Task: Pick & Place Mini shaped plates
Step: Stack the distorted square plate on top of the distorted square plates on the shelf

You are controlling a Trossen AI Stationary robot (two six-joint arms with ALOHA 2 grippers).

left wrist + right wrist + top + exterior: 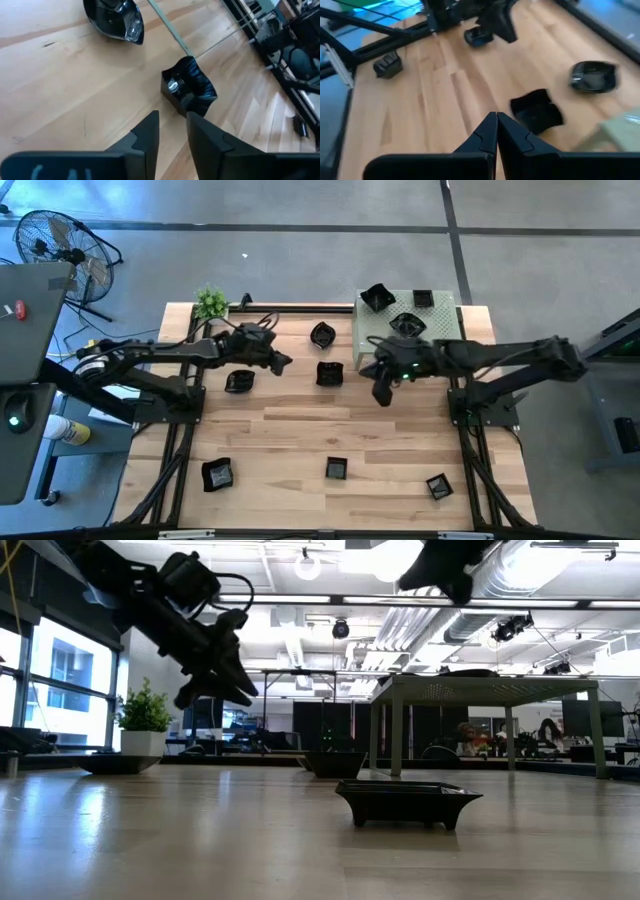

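Several small glossy black plates lie on the wooden table; three more sit on the pale green stand (440, 328). My left gripper (281, 362) (172, 120) hovers above the table just left of a wavy-edged plate (330, 373) (189, 92), its fingers a narrow gap apart and holding nothing. A rounder plate (322, 334) (114, 20) rests beyond it. My right gripper (383, 392) (496, 120) hangs shut and empty in front of the stand, to the right of the same wavy plate (537, 111). Both grippers are raised off the table in the low view (215, 680).
More plates lie at the left (239, 382) and along the near edge (217, 474), (336, 469) (408, 802), (438, 485). A small potted plant (210, 302) stands at the far left corner. Black frame rails run along the table's sides. Bare wood lies mid-table.
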